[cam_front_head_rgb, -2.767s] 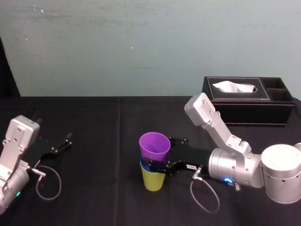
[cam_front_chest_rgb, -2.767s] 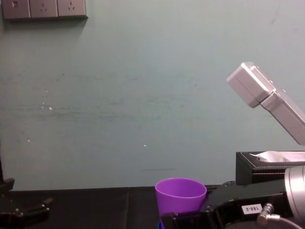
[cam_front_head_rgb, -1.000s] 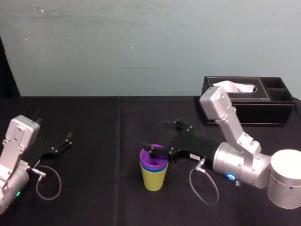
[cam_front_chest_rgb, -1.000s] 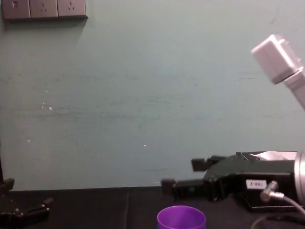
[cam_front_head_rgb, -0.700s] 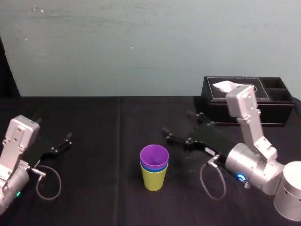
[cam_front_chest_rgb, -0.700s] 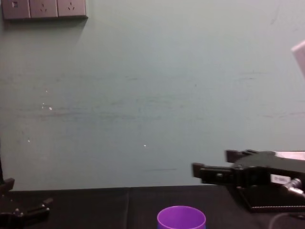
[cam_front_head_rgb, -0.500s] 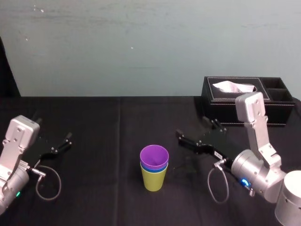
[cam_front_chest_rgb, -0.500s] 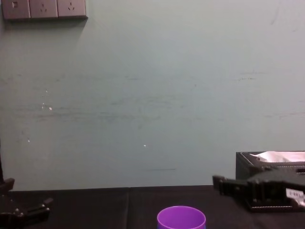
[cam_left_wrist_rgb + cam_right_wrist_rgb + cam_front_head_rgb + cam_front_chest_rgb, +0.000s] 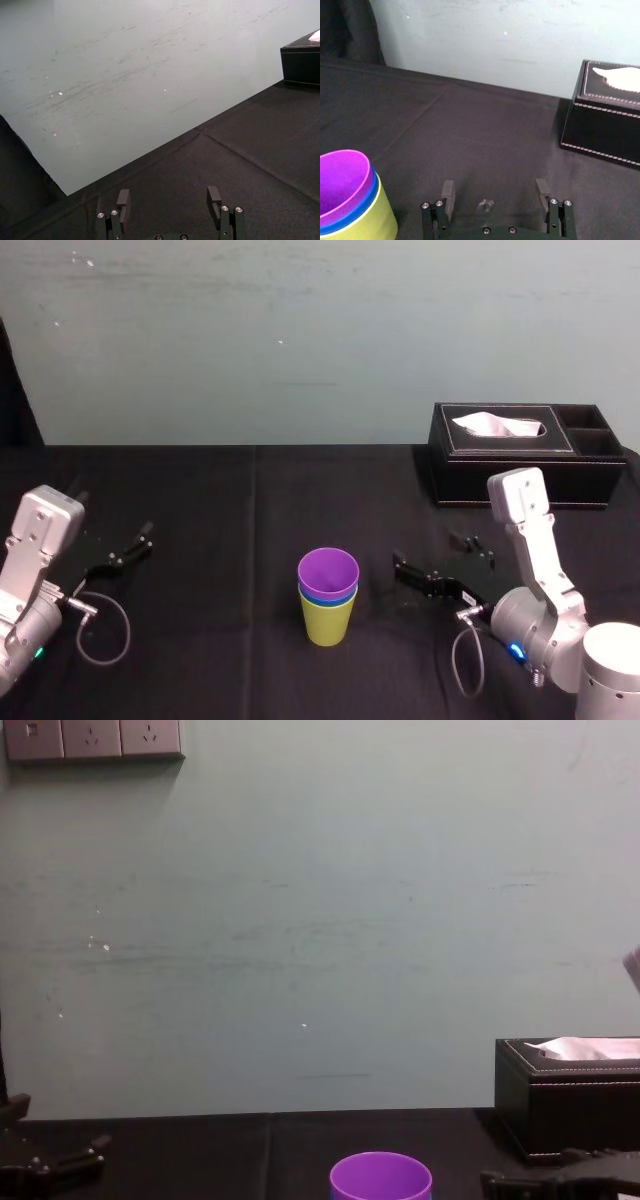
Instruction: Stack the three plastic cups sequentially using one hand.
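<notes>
The three cups (image 9: 328, 595) stand nested at the centre of the desk (image 9: 230, 500), purple in blue in yellow-green, so stacking looks finished. The right pincer (image 9: 425, 550), spread and empty, sits near them at 3 o'clock and probably need only park. The left pincer (image 9: 169, 196), also spread, idles well apart at 9 o'clock.

Left of the black right pincer (image 9: 425, 549): purple cup (image 9: 328, 568), blue cup (image 9: 341, 596), yellow-green cup (image 9: 327, 624), all plain. Beyond it, a black box (image 9: 520, 478) with white stitching. Black tablecloth (image 9: 240, 502).
</notes>
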